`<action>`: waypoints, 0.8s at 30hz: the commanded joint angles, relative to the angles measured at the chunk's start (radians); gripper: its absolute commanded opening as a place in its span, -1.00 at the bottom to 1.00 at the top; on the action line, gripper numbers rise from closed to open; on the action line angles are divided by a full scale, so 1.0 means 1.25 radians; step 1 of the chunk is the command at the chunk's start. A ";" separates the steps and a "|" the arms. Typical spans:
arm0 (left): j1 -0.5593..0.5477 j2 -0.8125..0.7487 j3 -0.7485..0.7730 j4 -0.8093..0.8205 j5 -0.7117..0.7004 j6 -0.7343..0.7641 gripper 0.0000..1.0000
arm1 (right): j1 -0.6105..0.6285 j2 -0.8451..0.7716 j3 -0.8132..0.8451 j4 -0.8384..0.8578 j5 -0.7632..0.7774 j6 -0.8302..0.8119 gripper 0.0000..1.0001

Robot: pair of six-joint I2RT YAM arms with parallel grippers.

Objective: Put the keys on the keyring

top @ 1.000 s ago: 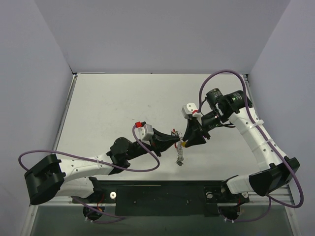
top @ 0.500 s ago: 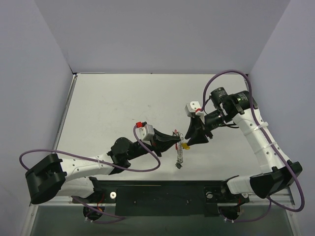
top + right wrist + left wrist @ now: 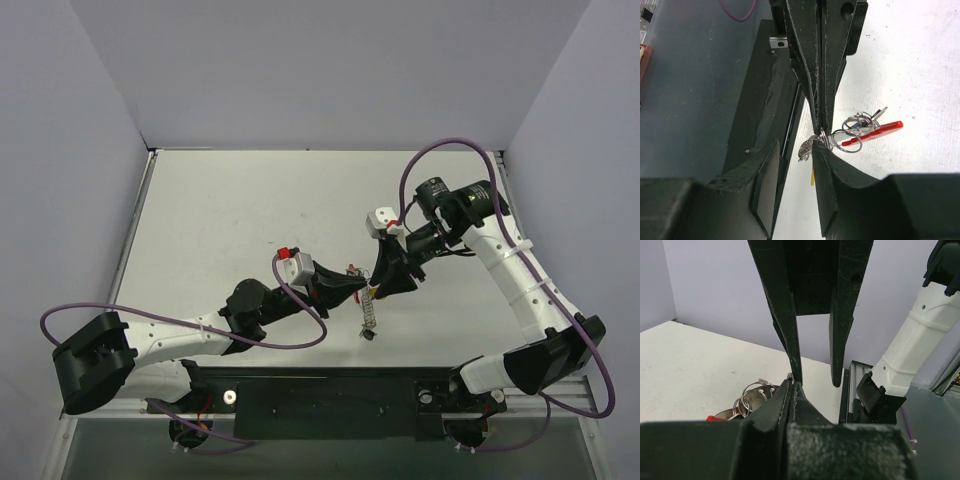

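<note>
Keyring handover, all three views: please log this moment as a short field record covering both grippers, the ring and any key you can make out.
left gripper: shut, tips pinching the keyring
right gripper: fingers apart, tip to tip with the left gripper
keyring: held up off the table, several loops bunched together
red key: on the loops, sticking out sideways
chain: hangs down from the ring
other keys: too small to tell
</note>
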 commanded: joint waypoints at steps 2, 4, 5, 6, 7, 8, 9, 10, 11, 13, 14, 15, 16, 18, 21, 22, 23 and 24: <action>-0.004 -0.010 0.031 0.078 0.003 -0.009 -1.00 | -0.002 -0.020 0.039 -0.065 -0.001 -0.002 -0.40; -0.004 -0.014 0.026 0.076 -0.002 -0.007 -1.00 | -0.011 -0.033 0.037 -0.065 0.008 -0.001 -0.38; -0.004 -0.015 0.024 0.076 -0.005 -0.007 -1.00 | -0.016 -0.042 0.034 -0.064 0.008 0.000 -0.38; -0.004 -0.015 0.022 0.075 -0.003 -0.007 -1.00 | -0.026 -0.045 0.033 -0.065 0.007 0.002 -0.38; -0.004 -0.016 0.023 0.075 -0.003 -0.005 -1.00 | -0.032 -0.047 0.033 -0.064 0.008 0.003 -0.37; -0.004 -0.016 0.024 0.075 -0.003 -0.005 -1.00 | -0.042 -0.047 0.034 -0.063 0.003 0.002 -0.37; -0.004 -0.016 0.027 0.075 -0.002 -0.005 -1.00 | -0.046 -0.043 0.034 -0.063 0.002 0.003 -0.37; -0.004 -0.016 0.029 0.075 0.002 -0.007 -1.00 | -0.048 -0.038 0.037 -0.064 0.001 0.002 -0.37; -0.004 -0.016 0.032 0.072 0.005 -0.007 -1.00 | -0.048 -0.032 0.037 -0.063 0.002 0.000 -0.37; -0.005 -0.017 0.034 0.068 0.006 -0.005 -1.00 | -0.045 -0.025 0.037 -0.064 -0.002 -0.005 -0.37; -0.005 -0.017 0.033 0.068 0.007 -0.004 -1.00 | -0.043 -0.022 0.037 -0.064 -0.001 -0.008 -0.37; -0.007 -0.015 0.034 0.070 0.007 -0.005 -1.00 | -0.040 -0.015 0.037 -0.064 0.001 -0.012 -0.37; -0.007 -0.016 0.034 0.070 0.007 -0.007 -1.00 | -0.037 -0.014 0.038 -0.063 -0.001 -0.012 -0.37; -0.008 -0.016 0.035 0.070 0.006 -0.005 -1.00 | -0.026 -0.005 0.037 -0.063 -0.001 -0.017 -0.38; -0.009 -0.010 0.038 0.073 0.006 -0.005 -1.00 | -0.010 0.006 0.038 -0.063 0.004 -0.021 -0.38; -0.010 -0.011 0.039 0.077 0.007 -0.007 -1.00 | -0.009 0.008 0.039 -0.063 0.003 -0.019 -0.38; -0.011 -0.009 0.039 0.077 0.007 -0.007 -1.00 | -0.005 0.014 0.041 -0.063 0.003 -0.019 -0.39; -0.011 -0.008 0.040 0.079 0.007 -0.007 -1.00 | -0.003 0.016 0.042 -0.063 0.003 -0.021 -0.39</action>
